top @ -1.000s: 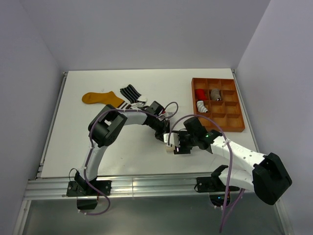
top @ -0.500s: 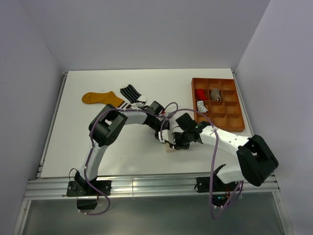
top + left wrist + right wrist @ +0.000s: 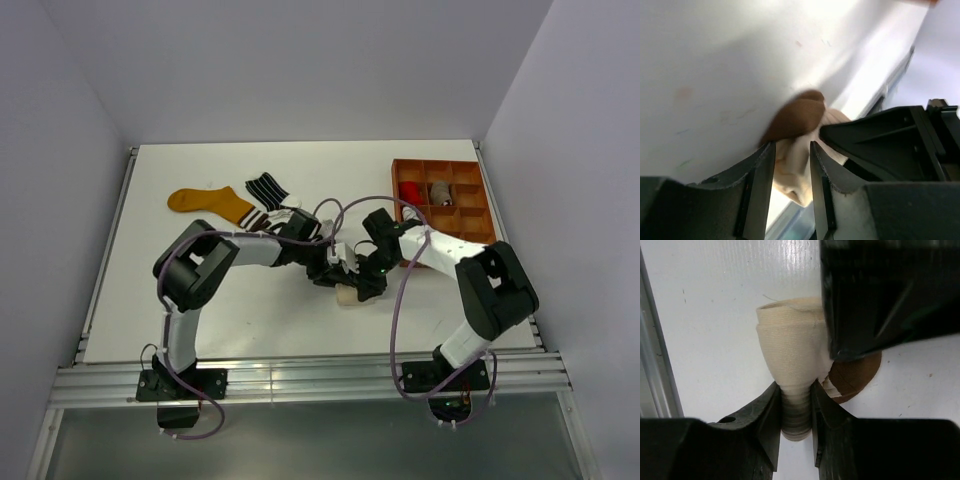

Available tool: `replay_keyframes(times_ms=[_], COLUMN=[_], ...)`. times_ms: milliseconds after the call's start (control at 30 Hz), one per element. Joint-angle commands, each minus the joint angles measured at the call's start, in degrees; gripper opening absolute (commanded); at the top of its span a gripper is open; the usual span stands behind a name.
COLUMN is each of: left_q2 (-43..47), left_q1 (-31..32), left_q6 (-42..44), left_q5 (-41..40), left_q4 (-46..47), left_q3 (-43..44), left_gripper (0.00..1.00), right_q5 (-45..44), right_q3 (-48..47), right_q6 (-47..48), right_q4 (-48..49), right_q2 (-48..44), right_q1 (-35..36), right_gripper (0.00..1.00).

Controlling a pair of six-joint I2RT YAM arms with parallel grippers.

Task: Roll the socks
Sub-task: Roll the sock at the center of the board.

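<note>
Mid-table, a rolled cream sock with a brown toe [image 3: 347, 293] is pinched by the right gripper [image 3: 794, 396]; the left gripper [image 3: 791, 150] straddles it, grip unclear. Three rolls [image 3: 409, 192] sit in the orange-brown compartment tray [image 3: 446, 264]; a mustard-yellow sock [image 3: 205, 202] and black striped sock [image 3: 266, 188] lie flat

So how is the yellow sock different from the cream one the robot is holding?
The yellow sock lies flat and stretched out; the cream sock is rolled into a bundle. The yellow sock has a striped cuff; the cream sock has a brown patch. No gripper touches the yellow sock; the right gripper pinches the cream sock. Both rest on the white table.
</note>
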State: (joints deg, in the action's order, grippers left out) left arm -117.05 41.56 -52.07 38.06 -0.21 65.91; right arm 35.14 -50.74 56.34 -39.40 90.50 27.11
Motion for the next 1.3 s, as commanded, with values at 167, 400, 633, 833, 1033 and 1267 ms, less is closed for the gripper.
replay_keyframes(times_ms=[167, 400, 633, 833, 1033, 1267], left_q2=[9.2, 19.0, 25.7, 25.3, 23.1, 17.5], left_q1=[-4.0, -4.3, -1.3, 4.5, 8.3, 12.0], left_q6=[-4.9, -1.4, 9.8, 18.6, 23.9, 28.5], left_q5=[-17.9, -23.1, -26.1, -26.8, -27.0, -28.2], left_q4=[14.3, 23.1, 26.9, 25.0, 22.9, 18.1], left_q3=[-13.0, -22.3, -26.5, -23.0, -19.6, -14.0], left_gripper=[0.41, 0.41, 0.44, 0.48, 0.56, 0.57], right_q5=[1.4, 2.9, 4.3, 4.9, 5.1, 4.9], right_q3=[-6.8, -13.4, -19.1, -22.1, -24.6, -25.6], right_q6=[4.3, 5.9, 6.0, 5.5, 5.3, 4.3], right_q4=[-10.2, -16.3, -21.1, -23.2, -25.5, -26.3], right_q2=[8.4, 15.8, 21.6, 25.0, 27.6, 29.1], right_q1=[-3.7, -6.0, -6.9, -7.4, -8.0, -8.4], right_gripper=[0.18, 0.18, 0.18, 0.18, 0.18, 0.18])
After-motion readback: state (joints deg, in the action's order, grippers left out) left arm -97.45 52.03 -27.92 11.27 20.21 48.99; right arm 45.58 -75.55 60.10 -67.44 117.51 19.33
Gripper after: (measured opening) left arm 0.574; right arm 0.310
